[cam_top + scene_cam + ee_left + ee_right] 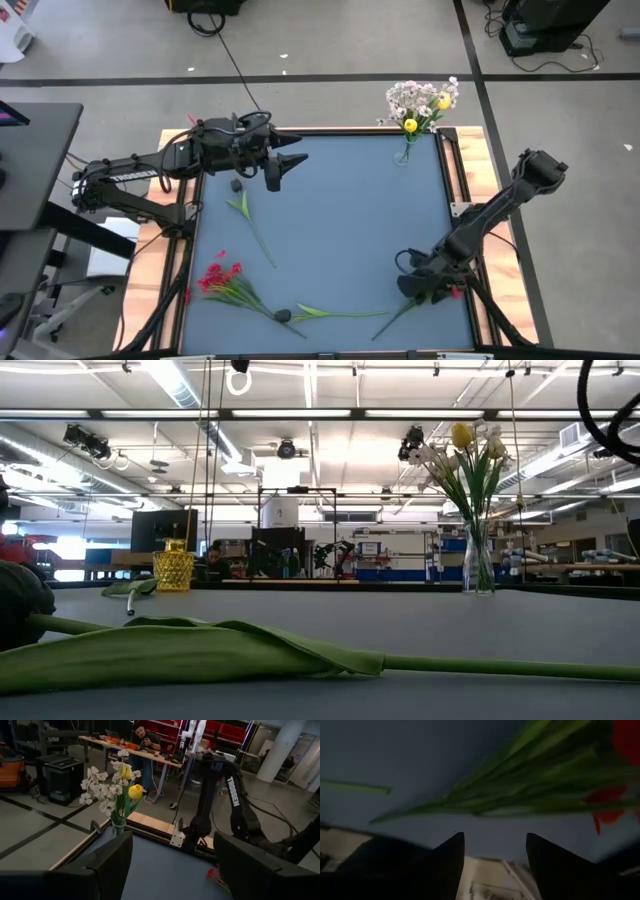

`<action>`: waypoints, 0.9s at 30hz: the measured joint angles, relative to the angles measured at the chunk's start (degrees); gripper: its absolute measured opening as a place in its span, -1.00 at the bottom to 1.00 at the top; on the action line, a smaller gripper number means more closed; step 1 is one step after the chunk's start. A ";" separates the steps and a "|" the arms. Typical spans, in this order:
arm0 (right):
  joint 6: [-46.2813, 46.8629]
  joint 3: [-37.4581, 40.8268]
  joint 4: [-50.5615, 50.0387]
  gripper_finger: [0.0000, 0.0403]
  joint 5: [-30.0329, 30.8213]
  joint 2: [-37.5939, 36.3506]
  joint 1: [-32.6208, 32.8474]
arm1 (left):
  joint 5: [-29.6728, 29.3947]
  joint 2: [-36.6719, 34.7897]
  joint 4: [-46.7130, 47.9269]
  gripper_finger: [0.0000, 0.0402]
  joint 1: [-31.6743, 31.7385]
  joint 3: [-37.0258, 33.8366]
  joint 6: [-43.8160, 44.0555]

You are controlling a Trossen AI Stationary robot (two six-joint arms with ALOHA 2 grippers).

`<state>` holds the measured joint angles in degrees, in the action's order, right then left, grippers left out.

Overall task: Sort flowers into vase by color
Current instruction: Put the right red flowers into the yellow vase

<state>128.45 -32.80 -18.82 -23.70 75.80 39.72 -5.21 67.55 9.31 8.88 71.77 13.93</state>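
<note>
A clear glass vase (405,152) at the table's far right corner holds white blossoms and yellow buds (135,791). A red spray (220,279) lies near the left edge. A dark bloom (283,316) with a long leafy stem (300,650) lies along the near edge. A thin green stem (252,225) lies left of centre. A second red-blossomed spray (520,795) lies at the near right. My right gripper (495,845) hangs open just over its stems, and I see no touch. My left gripper (285,165) is open in the air over the far left.
A yellow faceted jar (173,565) stands toward the table's far left. A small dark object (237,185) lies below the left gripper. Wooden rails (460,180) border the blue table top. A person sits at a bench (145,740) in the room beyond.
</note>
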 joint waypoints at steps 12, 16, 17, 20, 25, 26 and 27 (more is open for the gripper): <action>-27.19 0.00 -3.93 0.04 10.43 3.33 -5.70 | -0.15 0.00 -0.05 0.41 0.00 0.00 -0.04; -36.92 -1.01 -9.45 -0.02 10.49 3.21 -8.73 | -1.10 0.00 -0.46 0.41 0.00 0.00 -0.04; -37.38 -1.74 -11.81 -0.03 10.78 3.14 -9.41 | -1.13 0.00 -0.58 0.41 0.00 0.00 -0.06; -37.01 -4.94 -17.50 -0.03 11.04 2.00 -11.13 | -1.14 0.00 -0.58 0.41 0.00 0.00 -0.04; -32.68 -10.82 -26.42 0.01 15.92 -1.57 -12.41 | -1.12 0.00 -1.02 0.41 0.00 0.00 -0.02; -31.10 -11.51 -26.81 0.04 17.64 -2.49 -12.45 | -1.12 0.00 -1.05 0.41 0.00 0.00 -0.02; -28.85 -11.90 -27.35 0.08 18.68 -3.28 -12.44 | -1.12 0.00 -1.14 0.41 0.00 0.00 -0.02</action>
<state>99.60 -44.69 -46.17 -5.02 72.52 27.29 -6.33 67.55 8.17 8.88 71.77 13.91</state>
